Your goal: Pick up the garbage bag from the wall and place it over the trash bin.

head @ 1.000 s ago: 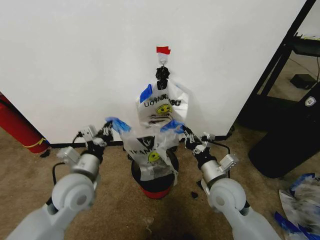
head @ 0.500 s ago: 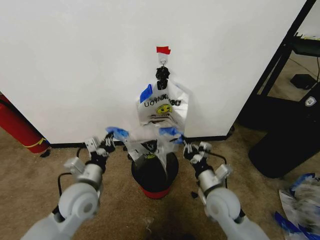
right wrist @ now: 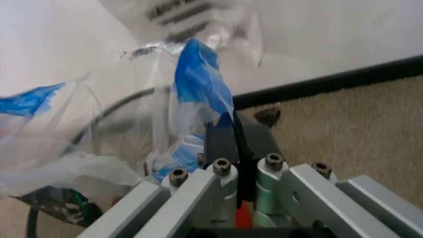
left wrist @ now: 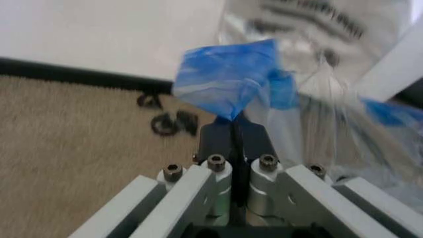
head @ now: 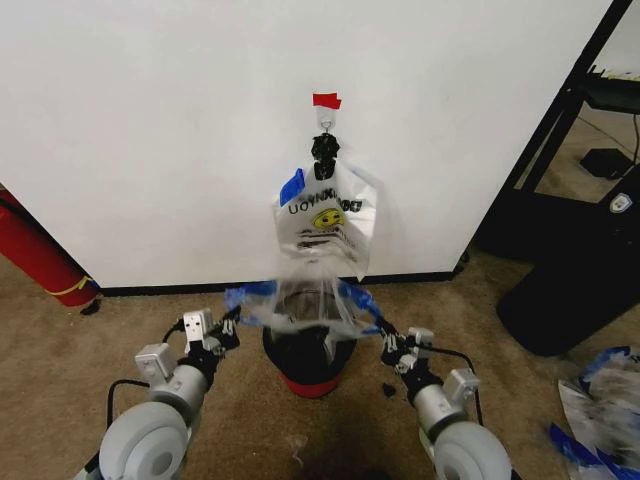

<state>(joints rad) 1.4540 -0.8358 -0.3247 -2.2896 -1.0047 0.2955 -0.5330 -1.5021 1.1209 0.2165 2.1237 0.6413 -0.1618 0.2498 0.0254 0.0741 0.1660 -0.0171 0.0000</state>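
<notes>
Over the trash bin [head: 312, 352] I held the garbage bag [head: 305, 306] stretched open. My left hand [head: 232, 322] and right hand [head: 385, 335] each pinched its blue rim. Seating it remained.

Head view looks down at the wall [head: 150, 130]; both wrist views sit close, seemingly sharing the garbage bag [head: 305, 305].

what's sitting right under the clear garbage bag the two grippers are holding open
The trash bin stands directly under the garbage bag, held by the left gripper and right gripper. The film doesn't hide the bin's rim and inside.
</notes>
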